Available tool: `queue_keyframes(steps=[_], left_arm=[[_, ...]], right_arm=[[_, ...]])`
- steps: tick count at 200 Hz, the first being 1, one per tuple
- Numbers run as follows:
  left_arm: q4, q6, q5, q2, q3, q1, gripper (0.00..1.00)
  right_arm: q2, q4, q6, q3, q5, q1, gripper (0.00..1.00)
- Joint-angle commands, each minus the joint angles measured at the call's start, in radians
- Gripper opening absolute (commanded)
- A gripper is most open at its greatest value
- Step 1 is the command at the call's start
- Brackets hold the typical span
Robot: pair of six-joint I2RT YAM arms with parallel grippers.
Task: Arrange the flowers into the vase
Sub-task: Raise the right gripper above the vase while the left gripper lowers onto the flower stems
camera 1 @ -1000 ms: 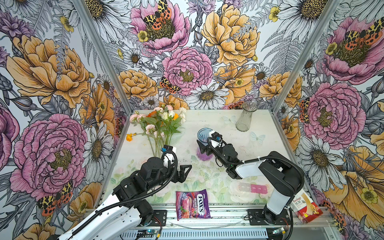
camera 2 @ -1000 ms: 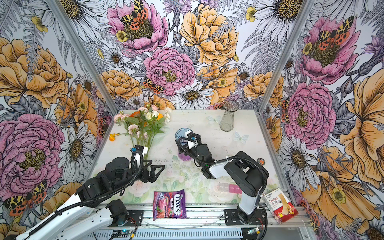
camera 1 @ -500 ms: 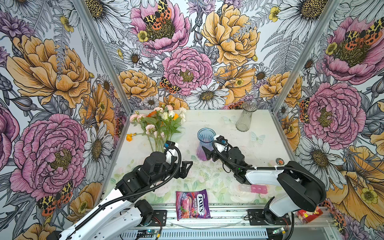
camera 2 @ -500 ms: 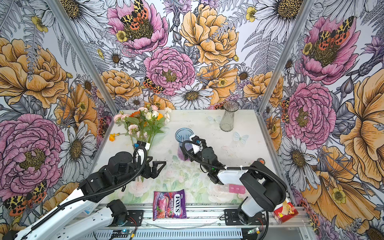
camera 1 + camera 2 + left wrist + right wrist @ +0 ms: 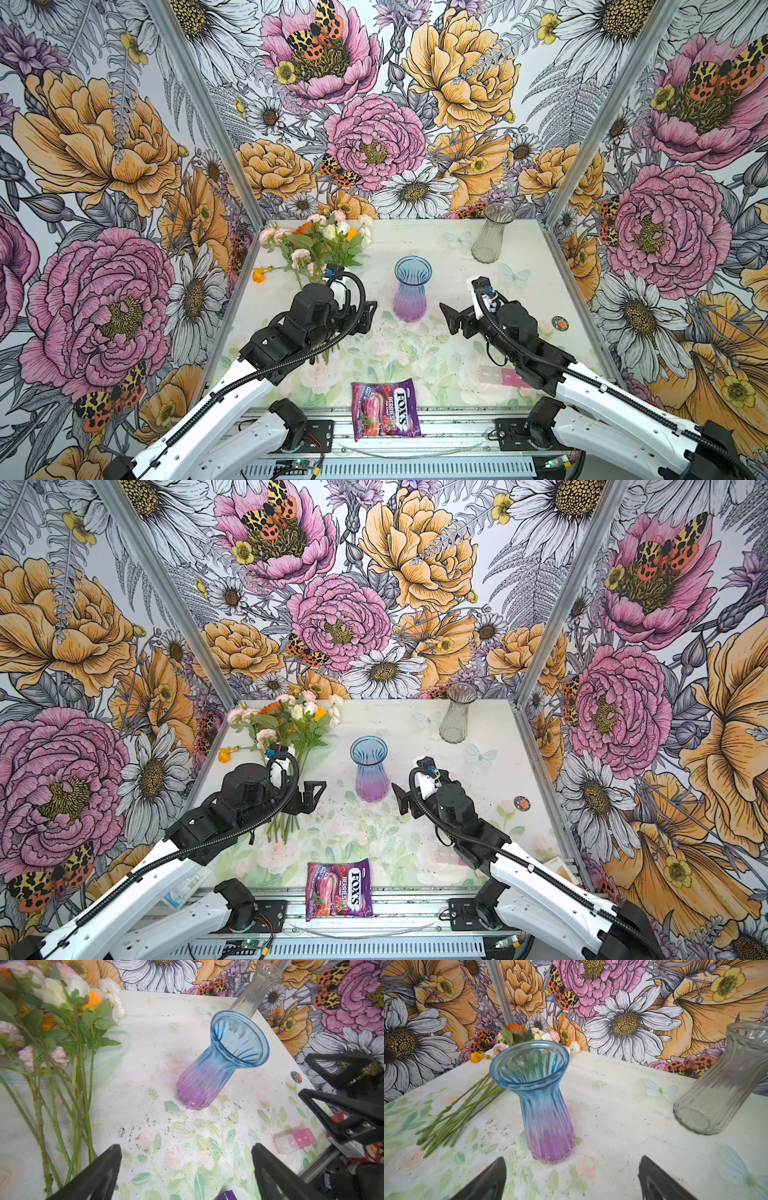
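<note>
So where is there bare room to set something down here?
Bare: the back strip between the flowers and the clear glass vase, and the middle between the blue-purple vase and the candy bag. Crowded: the left side, flowers under the left arm.

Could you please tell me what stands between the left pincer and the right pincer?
The blue-and-purple vase stands upright between the left pincer and the right pincer, touching neither, as both top views show.

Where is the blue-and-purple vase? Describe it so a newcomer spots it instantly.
On the floral tabletop, look at its middle. The vase stands upright there, right of the lying flowers. Unlike the clear vase by the back wall, it fades from blue rim to purple base.
</note>
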Motion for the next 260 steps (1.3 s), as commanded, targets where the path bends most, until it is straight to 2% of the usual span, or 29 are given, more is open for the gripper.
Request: queue_keyframes(steps=[1,27,48,74,88,120,160,183,206,224,241,260], left_arm=[[-0.052,-0.038,-0.058,0.045,0.051,0.116,0.96],[-0.093,-0.033,0.066,0.135,0.089,0.285,0.93],[-0.093,-0.032,0.137,0.211,0.097,0.358,0.85],[-0.091,-0.037,0.075,0.276,0.103,0.371,0.82],[-0.092,-0.037,0.039,0.296,0.108,0.377,0.82],[-0.092,-0.037,0.046,0.305,0.104,0.408,0.8],[-0.101,0.017,0.106,0.351,0.118,0.447,0.69],[-0.099,0.031,0.115,0.426,0.154,0.456,0.63],[-0.093,0.012,0.074,0.487,0.18,0.453,0.59],[-0.076,0.001,0.007,0.512,0.19,0.453,0.58],[-0.056,-0.003,0.002,0.546,0.206,0.459,0.57],[-0.039,-0.001,0.023,0.605,0.241,0.459,0.56]], right_arm=[[0.004,-0.136,0.001,0.145,-0.014,-0.004,0.99],[0.12,-0.159,-0.051,0.365,-0.157,-0.003,1.0],[0.225,-0.162,-0.085,0.503,-0.287,-0.002,1.0],[0.325,-0.16,-0.082,0.621,-0.47,0.001,1.0],[0.367,-0.163,-0.083,0.679,-0.52,0.009,1.0],[0.471,-0.178,-0.123,0.777,-0.585,0.003,0.99],[0.601,-0.201,-0.127,0.874,-0.672,-0.05,1.0],[0.633,-0.249,-0.125,0.944,-0.729,-0.094,0.99],[0.623,-0.285,-0.15,0.925,-0.799,-0.115,0.99],[0.625,-0.339,-0.159,0.956,-0.793,-0.119,1.0],[0.63,-0.363,-0.153,0.956,-0.782,-0.121,0.99],[0.635,-0.364,-0.118,0.948,-0.678,-0.119,1.0]])
